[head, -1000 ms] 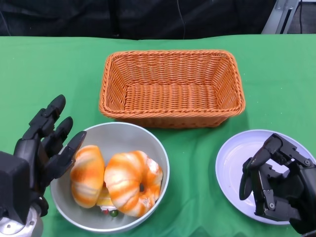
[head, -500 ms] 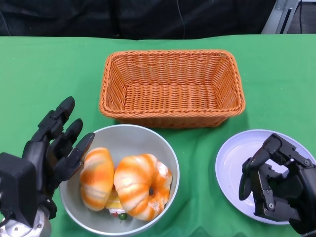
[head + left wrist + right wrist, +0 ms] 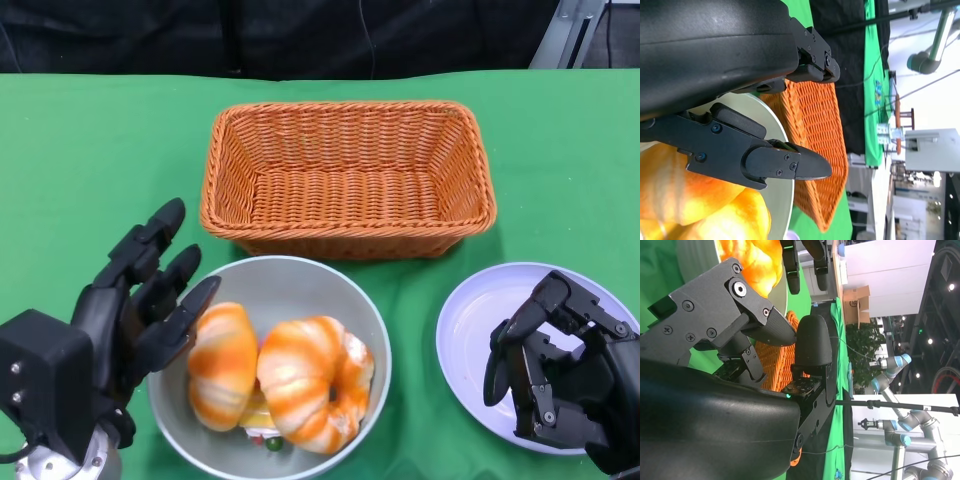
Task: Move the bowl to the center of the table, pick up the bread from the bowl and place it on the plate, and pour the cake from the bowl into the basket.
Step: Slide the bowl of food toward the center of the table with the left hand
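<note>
A grey bowl (image 3: 300,285) sits on the green table just in front of the basket, holding two orange-and-white bread pieces (image 3: 312,380) and a small colourful cake (image 3: 262,432) tucked under them. My left hand (image 3: 130,310) presses its spread fingers against the bowl's left rim; in the left wrist view the fingers (image 3: 775,162) lie over that rim (image 3: 782,145). My right hand (image 3: 555,365) hovers over the white plate (image 3: 470,330) at the right, fingers curled, holding nothing. The woven orange basket (image 3: 347,180) stands behind the bowl.
Green cloth covers the whole table (image 3: 80,140). A black backdrop runs along the far edge. The right wrist view shows the basket (image 3: 775,360) and bread (image 3: 752,260) beyond my right hand's fingers (image 3: 812,340).
My left hand has pushed the bowl to the right, toward the table's middle, with the bread and cake riding in it. The right hand and plate have stayed still.
</note>
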### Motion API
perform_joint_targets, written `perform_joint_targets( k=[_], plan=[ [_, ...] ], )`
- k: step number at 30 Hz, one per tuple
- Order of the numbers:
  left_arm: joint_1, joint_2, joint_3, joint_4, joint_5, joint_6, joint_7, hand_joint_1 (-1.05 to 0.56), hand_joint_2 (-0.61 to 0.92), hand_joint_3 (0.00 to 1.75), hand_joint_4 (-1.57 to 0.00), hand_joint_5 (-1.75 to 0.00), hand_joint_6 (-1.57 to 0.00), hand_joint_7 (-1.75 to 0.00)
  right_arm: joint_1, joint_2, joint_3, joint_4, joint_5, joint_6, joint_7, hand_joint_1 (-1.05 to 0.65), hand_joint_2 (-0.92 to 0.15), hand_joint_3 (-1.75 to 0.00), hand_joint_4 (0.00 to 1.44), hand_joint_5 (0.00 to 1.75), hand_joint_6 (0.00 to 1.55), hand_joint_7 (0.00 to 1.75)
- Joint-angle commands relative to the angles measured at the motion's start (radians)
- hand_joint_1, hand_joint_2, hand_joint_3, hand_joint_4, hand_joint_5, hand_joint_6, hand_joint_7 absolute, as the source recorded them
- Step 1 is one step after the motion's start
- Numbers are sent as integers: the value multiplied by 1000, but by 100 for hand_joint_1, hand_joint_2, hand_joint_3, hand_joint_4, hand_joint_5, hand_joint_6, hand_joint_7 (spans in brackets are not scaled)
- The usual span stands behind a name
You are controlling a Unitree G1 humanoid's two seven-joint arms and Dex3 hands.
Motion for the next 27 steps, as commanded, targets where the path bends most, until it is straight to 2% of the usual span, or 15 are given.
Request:
perform_joint_targets(
  k=[1,13,27],
  plan=[
    [30,-4,-12,-29,-20,19,-26,-61,92,26,-37,0,-29,-1,1,-20,-1,-12,3,2,2,-12,-53,-128,81,175,60,166],
    [67,-8,-34,-90,-52,32,-64,-61,92,27,-36,0,-29,0,1,-18,2,-3,0,0,4,-13,-55,-126,80,175,60,167],
    [73,-1,-34,-107,-9,6,-33,-63,92,28,-36,0,-29,0,-4,-15,1,13,2,-10,18,-13,-53,-128,81,175,59,169]
  ],
)
